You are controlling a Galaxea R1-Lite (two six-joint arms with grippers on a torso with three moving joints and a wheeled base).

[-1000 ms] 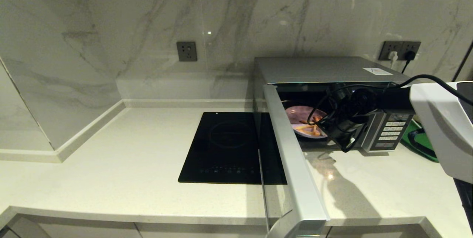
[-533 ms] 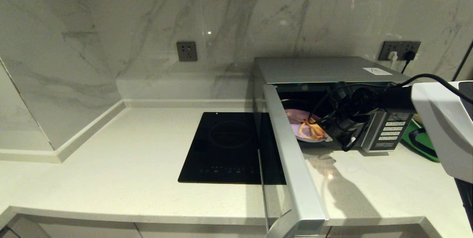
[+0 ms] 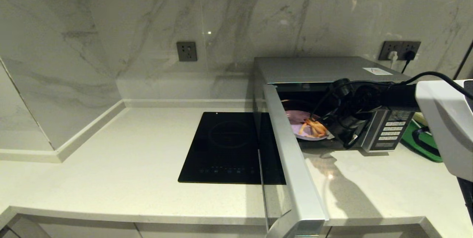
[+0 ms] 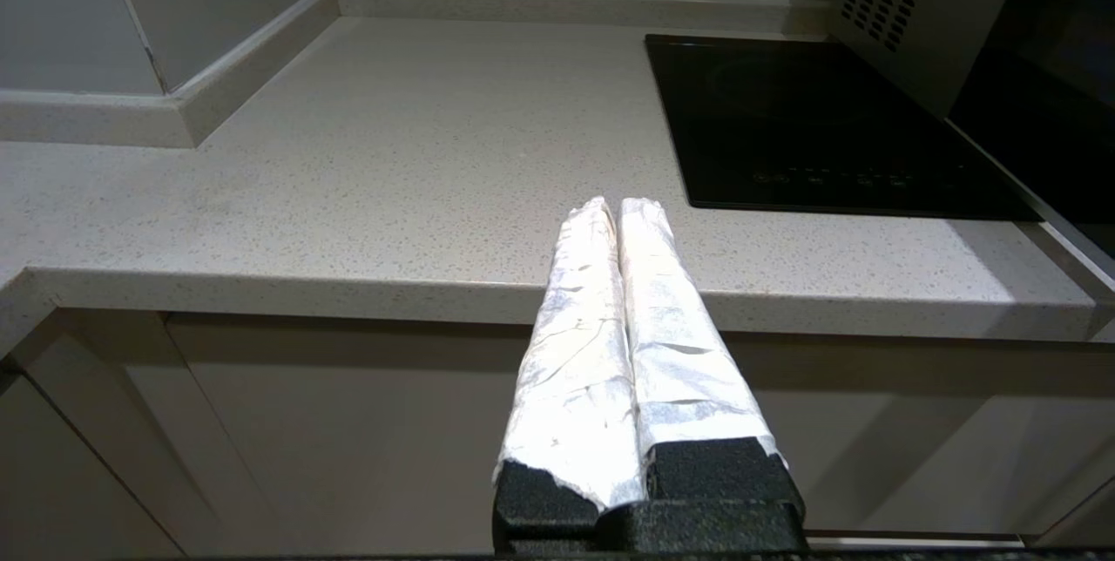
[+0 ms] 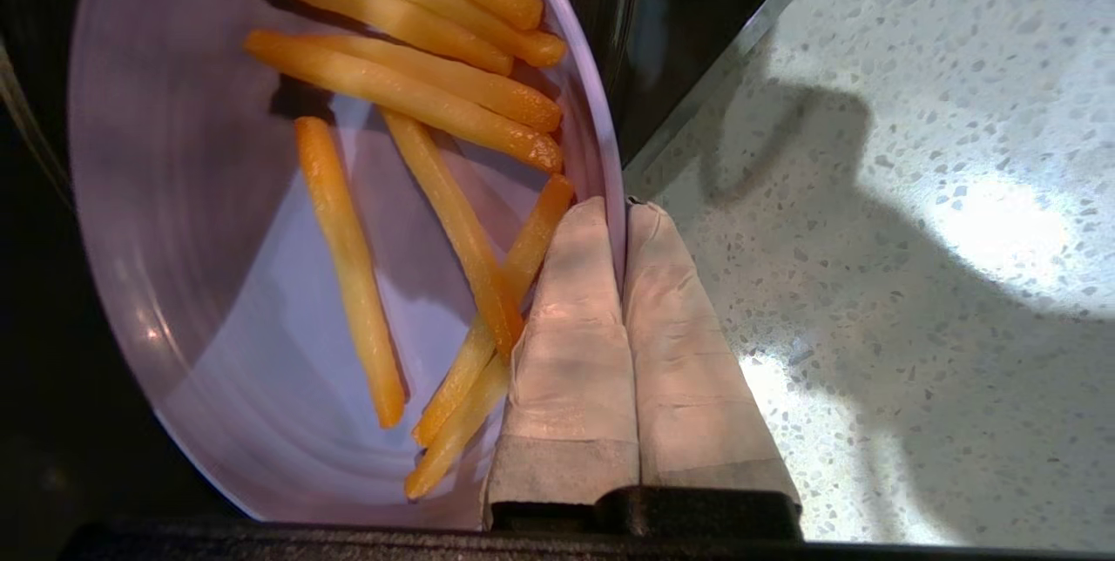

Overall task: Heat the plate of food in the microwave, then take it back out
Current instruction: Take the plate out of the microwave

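Observation:
The silver-grey microwave (image 3: 325, 70) stands at the back right of the counter with its door (image 3: 295, 179) swung wide toward me. The lilac plate of food (image 3: 300, 121) sits at the mouth of the dark cavity, tilted, with several orange-yellow sticks (image 5: 409, 99) on it. My right gripper (image 5: 624, 212) is shut on the plate's near rim (image 5: 601, 152), one finger inside the plate and one outside. In the head view the right gripper (image 3: 330, 133) is mostly hidden behind its black wrist and cables. My left gripper (image 4: 620, 206) is shut and empty, parked before the counter's front edge.
A flat black induction cooktop (image 3: 229, 149) lies left of the open door. The microwave's button panel (image 3: 391, 131) is behind the right arm, and a green tray (image 3: 425, 143) lies to its right. The speckled counter (image 5: 871, 195) lies just in front of the cavity.
My right gripper has shut on the plate's rim. The plate has come toward the cavity's front edge and tipped, and the sticks have slid together. The left arm has not moved.

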